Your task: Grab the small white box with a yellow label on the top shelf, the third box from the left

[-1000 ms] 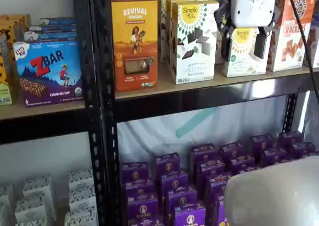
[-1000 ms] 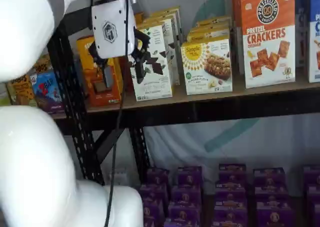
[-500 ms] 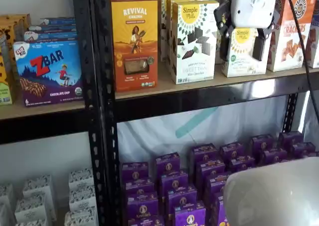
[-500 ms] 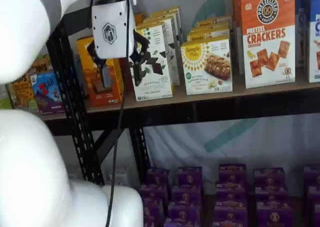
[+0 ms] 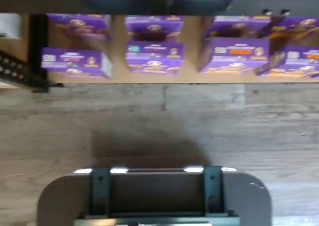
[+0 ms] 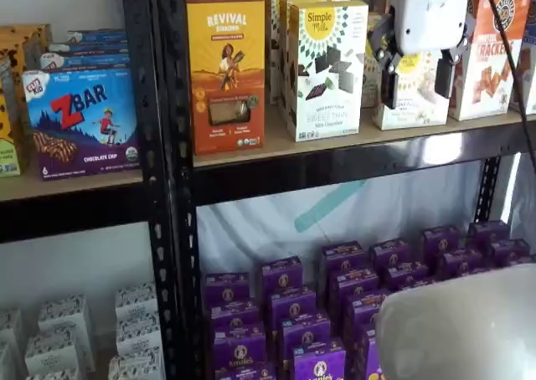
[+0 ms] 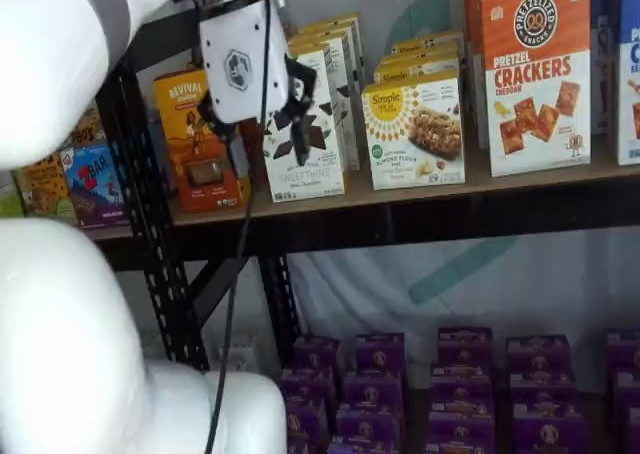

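Note:
The small white box with its yellow sunburst label stands on the top shelf, between a taller white carton and an orange cracker carton. In a shelf view my gripper hangs in front of it, black fingers spread wide either side of its face, open and holding nothing. In a shelf view the gripper is still left of the box, in front of the taller carton, clear of the shelf. The wrist view shows the fingers but not the box.
An orange Revival box, a tall white chocolate-square carton and a pretzel cracker carton share the shelf. Purple boxes fill the lower shelf and show in the wrist view. A black upright stands left, ZBar boxes beyond it.
The gripper has moved to the right and slightly down, nearer the shelf front, its fingers staying open. The boxes have not moved.

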Robot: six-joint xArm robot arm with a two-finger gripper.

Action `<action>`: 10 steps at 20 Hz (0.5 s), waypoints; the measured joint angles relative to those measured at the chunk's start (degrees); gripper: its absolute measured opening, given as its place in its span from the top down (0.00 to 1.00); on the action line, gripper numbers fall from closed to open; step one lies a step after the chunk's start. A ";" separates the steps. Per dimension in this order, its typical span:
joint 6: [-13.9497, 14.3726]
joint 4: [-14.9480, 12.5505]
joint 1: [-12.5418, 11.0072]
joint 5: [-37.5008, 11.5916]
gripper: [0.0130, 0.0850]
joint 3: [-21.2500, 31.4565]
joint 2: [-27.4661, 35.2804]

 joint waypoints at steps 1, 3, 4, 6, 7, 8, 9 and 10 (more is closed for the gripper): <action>-0.84 -0.71 -0.73 -1.00 0.00 0.43 0.35; -3.38 -1.55 -3.33 -4.16 0.00 1.53 1.32; -4.31 -1.65 -4.35 -5.42 0.00 1.85 1.73; -6.50 -1.41 -6.84 -8.27 0.00 2.28 2.93; -7.63 -1.18 -8.12 -9.69 0.00 2.29 3.76; -8.46 -0.94 -9.07 -10.75 0.00 2.21 4.42; -9.17 -0.72 -9.90 -11.82 0.00 2.12 5.02; -9.89 -0.56 -10.71 -13.00 0.00 1.94 5.70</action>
